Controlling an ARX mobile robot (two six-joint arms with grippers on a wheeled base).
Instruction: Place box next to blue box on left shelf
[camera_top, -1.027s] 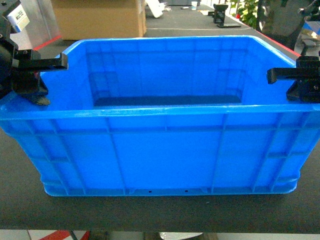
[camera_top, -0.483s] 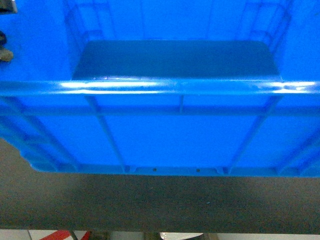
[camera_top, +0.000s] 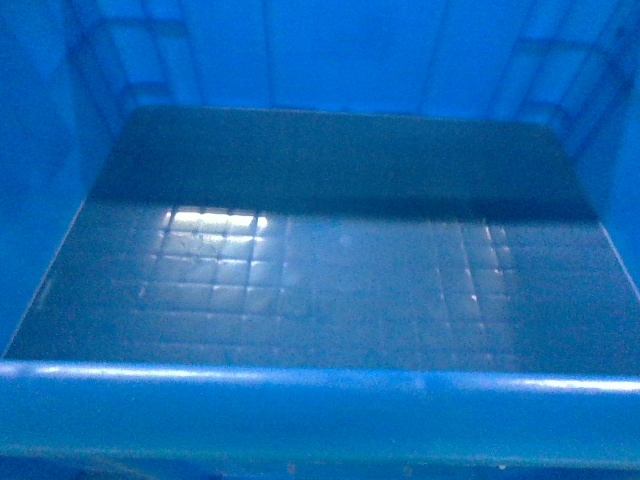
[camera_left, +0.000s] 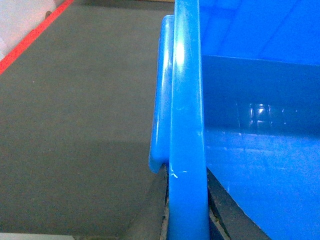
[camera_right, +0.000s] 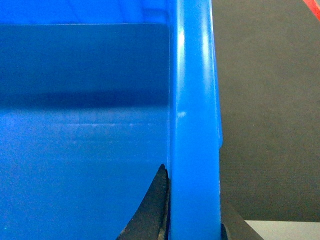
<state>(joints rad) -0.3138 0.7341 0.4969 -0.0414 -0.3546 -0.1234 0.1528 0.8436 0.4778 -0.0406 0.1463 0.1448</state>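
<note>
The box (camera_top: 320, 250) is being held close under the head camera, its side rims being pinched between the jaws of the left gripper (camera_left: 186, 220) and the right gripper (camera_right: 192, 220). With forward sight being blocked, the shelf could be struck; uneven lifting could let a rim slip.

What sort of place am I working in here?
Hard to say; probably a workshop or warehouse floor. The box fills the head view. Besides the box, the wrist views show only dark grey matting and a red line edging it.
</note>
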